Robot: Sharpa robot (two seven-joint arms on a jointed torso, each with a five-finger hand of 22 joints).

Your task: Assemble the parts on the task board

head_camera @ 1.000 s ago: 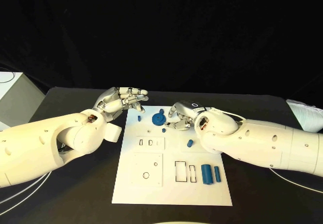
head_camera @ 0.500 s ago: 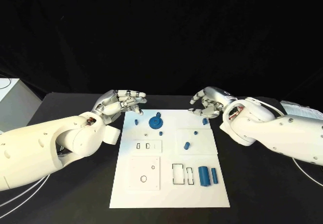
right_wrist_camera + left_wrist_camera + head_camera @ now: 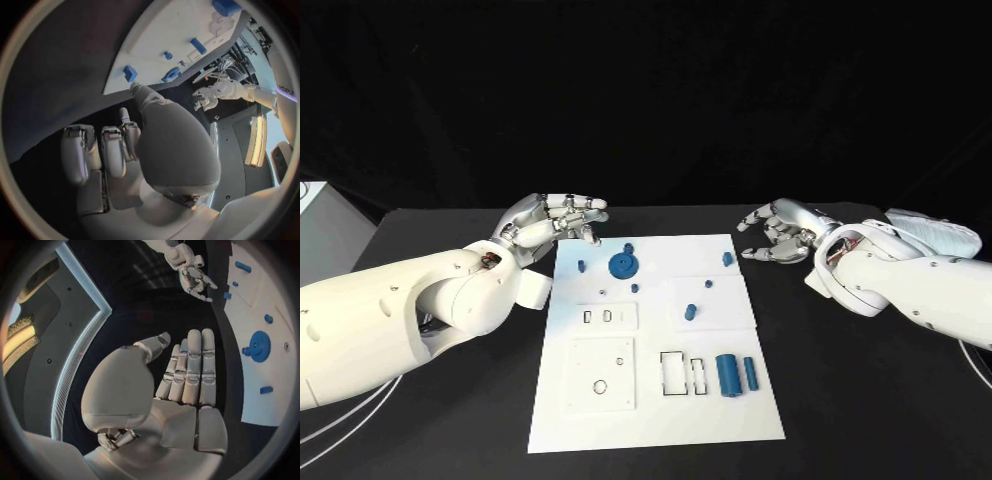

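Since a second ago the right hand (image 3: 780,231) has pulled off the task board (image 3: 653,400) and out to its right side, over the black worktop (image 3: 877,400), and it's got nothing in it now, fingers loosely curled and apart. Left hand (image 3: 557,217) has barely budged: it hovers at the board's far left corner, palm open, fingers stretched nearly straight side by side, empty too.

Biggest to smallest: matte black worktop, then the two glossy white arms with their silver metal hands, then the flat white rectangular board lying in the middle between them, with cut-out slots and raised square plates on it. On the board sits a blue toothed gear (image 3: 623,264) near the far end, a chunky blue cylinder (image 3: 727,374) with a thinner blue rod (image 3: 751,373) just beside it nearer the robot, and a few tiny blue pegs scattered around mid-board.
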